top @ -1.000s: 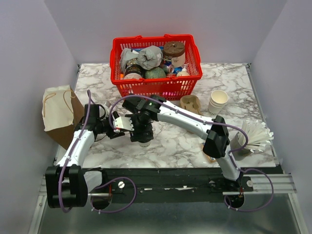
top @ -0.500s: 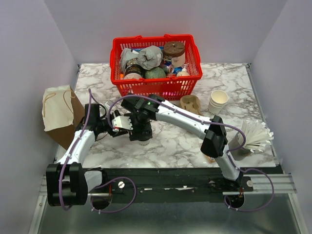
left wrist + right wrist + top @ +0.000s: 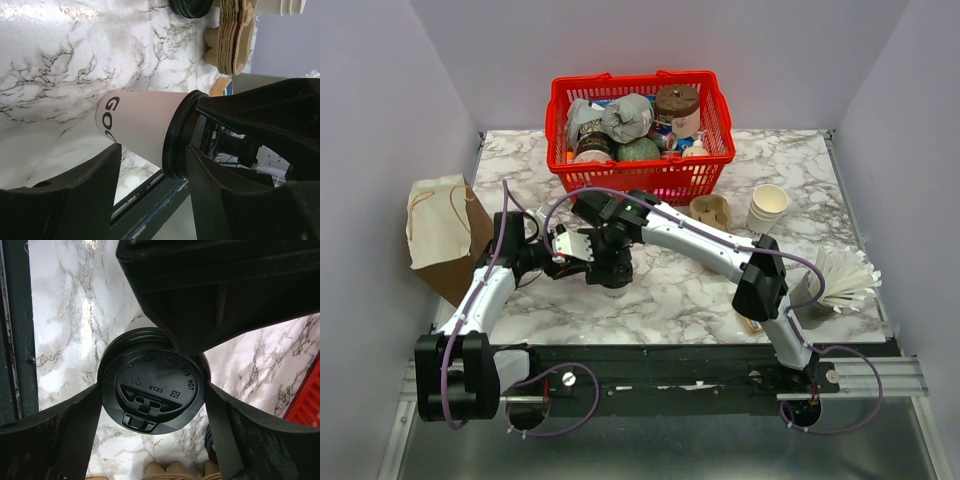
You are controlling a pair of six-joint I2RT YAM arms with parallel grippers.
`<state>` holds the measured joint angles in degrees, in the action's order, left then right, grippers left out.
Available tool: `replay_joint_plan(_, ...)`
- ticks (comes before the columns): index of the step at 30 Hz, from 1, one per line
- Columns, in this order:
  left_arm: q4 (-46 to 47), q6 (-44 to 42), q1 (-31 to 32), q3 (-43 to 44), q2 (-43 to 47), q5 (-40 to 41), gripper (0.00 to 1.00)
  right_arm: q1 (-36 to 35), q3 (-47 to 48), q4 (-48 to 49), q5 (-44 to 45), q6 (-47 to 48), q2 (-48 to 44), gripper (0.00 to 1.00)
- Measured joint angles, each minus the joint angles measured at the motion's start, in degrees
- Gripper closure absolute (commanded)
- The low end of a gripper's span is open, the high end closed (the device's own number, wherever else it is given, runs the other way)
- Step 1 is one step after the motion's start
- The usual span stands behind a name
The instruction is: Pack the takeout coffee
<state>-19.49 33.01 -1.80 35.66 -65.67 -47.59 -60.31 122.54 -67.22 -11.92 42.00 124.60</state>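
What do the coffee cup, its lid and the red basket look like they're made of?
Coffee cup: paper, matte white with dark print, judging by its dull, flat wall.
Lid: black plastic, slightly glossy, with moulded raised lettering.
Basket: red plastic, probably rigid, going by its moulded lattice walls.

Right arm (image 3: 695,240) edged left (only slightly)

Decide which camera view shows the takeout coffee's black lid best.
The right wrist view: it looks straight down on the lid, so its embossed lettering is readable. The left wrist view shows it only edge-on, from the side; the top external view barely shows it.
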Motion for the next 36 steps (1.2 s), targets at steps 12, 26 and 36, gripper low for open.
replay_joint_plan(12, 4.8, 1.8, -0.1, -2.9, -0.2, -3.2, 0.37, 0.4, -1.0, 1.4, -0.3, -1.6, -0.5, 0.12)
replay_joint_plan(26, 6.6, 2.5, -0.1, -3.7, -0.1, -3.7, 0.36, 0.4, 0.3, 0.9, 2.1, -0.2, -0.5, 0.12)
replay_joint_plan(36, 7.9, 3.3, -0.1, -4.5, 0.1, -4.0, 0.36, 0.4, 0.5, 0.6, 2.6, 0.8, -0.5, 0.11)
